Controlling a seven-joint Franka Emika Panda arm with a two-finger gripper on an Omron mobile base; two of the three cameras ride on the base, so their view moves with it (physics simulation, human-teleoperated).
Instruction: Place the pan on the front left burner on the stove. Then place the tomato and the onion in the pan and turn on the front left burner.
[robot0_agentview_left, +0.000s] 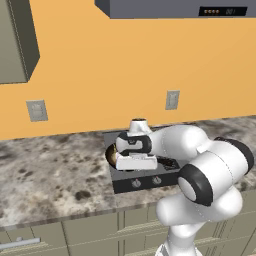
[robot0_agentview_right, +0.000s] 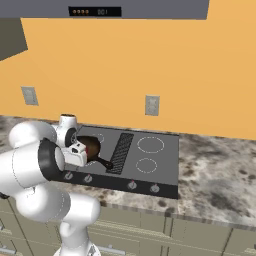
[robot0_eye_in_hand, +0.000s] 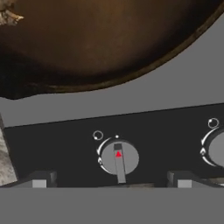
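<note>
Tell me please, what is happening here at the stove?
The robot arm reaches over the stove. The pan already sits on the front left part of the cooktop. The gripper is open, holds nothing, and hangs just before a grey knob below the pan, a finger tip at each side of it. It seems ready to turn that knob. In the hand view, something tan shows at the pan's edge; I cannot say for sure what it is.

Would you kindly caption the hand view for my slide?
Open claw poised over a stove knob, pan just beyond.
</note>
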